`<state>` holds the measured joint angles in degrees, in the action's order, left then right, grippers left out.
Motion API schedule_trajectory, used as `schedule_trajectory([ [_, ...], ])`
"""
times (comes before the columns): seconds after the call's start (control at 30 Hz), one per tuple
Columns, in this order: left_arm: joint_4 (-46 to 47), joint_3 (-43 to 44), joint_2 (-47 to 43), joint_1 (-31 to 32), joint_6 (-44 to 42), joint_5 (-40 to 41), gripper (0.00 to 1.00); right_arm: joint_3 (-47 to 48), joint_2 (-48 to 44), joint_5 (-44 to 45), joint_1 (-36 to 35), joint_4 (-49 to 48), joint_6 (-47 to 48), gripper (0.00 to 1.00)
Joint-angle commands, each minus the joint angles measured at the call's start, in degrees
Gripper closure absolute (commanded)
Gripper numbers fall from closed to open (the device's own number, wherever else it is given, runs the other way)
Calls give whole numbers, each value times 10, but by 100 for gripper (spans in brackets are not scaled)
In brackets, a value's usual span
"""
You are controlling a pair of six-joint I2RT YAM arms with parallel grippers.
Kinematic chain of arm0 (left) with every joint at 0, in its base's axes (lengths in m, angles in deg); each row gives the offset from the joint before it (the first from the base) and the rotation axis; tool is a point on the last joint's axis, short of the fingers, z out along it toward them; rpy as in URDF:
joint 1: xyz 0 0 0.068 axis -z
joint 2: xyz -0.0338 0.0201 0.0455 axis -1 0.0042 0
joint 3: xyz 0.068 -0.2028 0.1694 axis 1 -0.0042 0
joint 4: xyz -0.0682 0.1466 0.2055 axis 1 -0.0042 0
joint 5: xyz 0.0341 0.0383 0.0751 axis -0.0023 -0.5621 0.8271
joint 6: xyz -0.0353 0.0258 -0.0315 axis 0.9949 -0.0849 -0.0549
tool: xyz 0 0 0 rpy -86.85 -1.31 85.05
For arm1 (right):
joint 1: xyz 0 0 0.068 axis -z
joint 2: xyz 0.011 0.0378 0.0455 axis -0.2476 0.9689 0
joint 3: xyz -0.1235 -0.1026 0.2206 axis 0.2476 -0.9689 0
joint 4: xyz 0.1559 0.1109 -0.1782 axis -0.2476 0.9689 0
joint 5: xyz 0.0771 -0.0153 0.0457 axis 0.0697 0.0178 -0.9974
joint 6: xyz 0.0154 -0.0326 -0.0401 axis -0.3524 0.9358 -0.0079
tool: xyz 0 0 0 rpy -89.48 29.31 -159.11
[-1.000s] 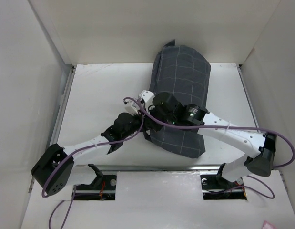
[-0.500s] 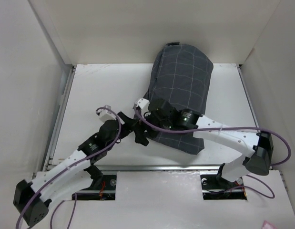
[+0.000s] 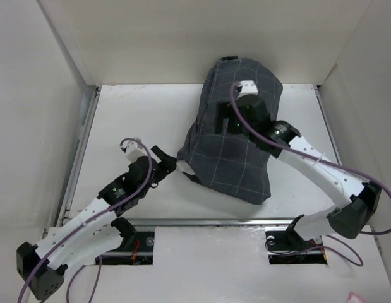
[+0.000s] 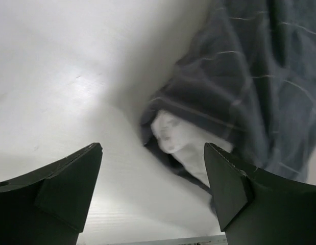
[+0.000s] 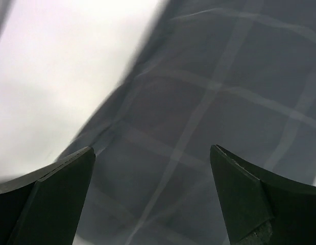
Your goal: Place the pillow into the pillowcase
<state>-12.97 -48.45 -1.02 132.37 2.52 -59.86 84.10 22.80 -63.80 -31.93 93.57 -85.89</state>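
Observation:
The dark grey pillowcase [image 3: 239, 148] with a thin light grid lies bulging in the middle of the white table [image 3: 132, 120], its far end against the back wall. Only a white corner of the pillow [image 4: 174, 137] pokes out of the case's near left opening [image 4: 209, 109]; the rest is hidden inside. My left gripper [image 3: 165, 160] is open just left of that corner, nothing between its fingers [image 4: 152, 148]. Above the far half of the pillowcase [image 5: 209, 92] my right gripper [image 3: 225, 118] hovers open and empty [image 5: 152, 148].
White walls [image 3: 62, 69] close in the table on the left, back and right. A metal rail [image 3: 208, 222] runs along the near edge by the arm bases. Purple cables [image 3: 372, 189] loop off both arms.
Both grippers have opened and let go of the pillowcase. The left arm pulled back to the near left; the right arm swung to the far end over the case.

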Motion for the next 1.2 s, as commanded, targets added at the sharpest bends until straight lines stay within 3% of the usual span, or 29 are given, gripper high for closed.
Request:
schedule_trajectory([
  [0.0,121,61,43,-1,-97,-67,24,27,21,16,97,-29,-33,0],
  [0.07,170,66,64,-1,-139,-120,29,42,45,9,140,-49,-4,0],
  [0.1,220,66,70,-1,-146,-184,29,50,54,9,161,-71,-3,0],
  [0.2,275,61,101,5,-152,-281,29,100,111,-60,239,-102,28,0],
  [0.3,270,78,136,5,-152,-289,28,183,202,-113,287,-109,51,0],
  [0.43,232,122,236,10,-168,-276,30,296,319,-121,292,-47,76,0],
  [0.47,232,131,255,10,-168,-276,36,307,334,-121,292,-46,77,0],
  [0.5,223,141,272,10,-175,-276,60,307,344,-121,292,-46,77,0],
  [0.57,193,165,317,10,-175,-252,95,285,351,-121,292,-46,77,0],
  [0.6,177,172,328,10,-175,-230,100,249,351,-121,297,-54,71,0],
  [0.77,98,198,348,-38,-163,-100,100,103,279,-147,297,-60,9,0],
  [0.8,92,198,348,-63,-163,-52,100,75,263,-156,297,-60,-4,2],
  [0.93,123,233,390,-171,-198,0,100,-66,165,-265,289,-81,-41,7],
  [1.03,192,301,482,-261,-258,-40,100,-143,70,-278,256,-89,-62,9],
  [1.13,157,451,596,-320,-320,-111,100,-159,-18,-266,190,-89,-69,6],
  [1.17,132,491,617,-327,-328,-124,86,-159,-34,-231,174,-81,-69,6],
])
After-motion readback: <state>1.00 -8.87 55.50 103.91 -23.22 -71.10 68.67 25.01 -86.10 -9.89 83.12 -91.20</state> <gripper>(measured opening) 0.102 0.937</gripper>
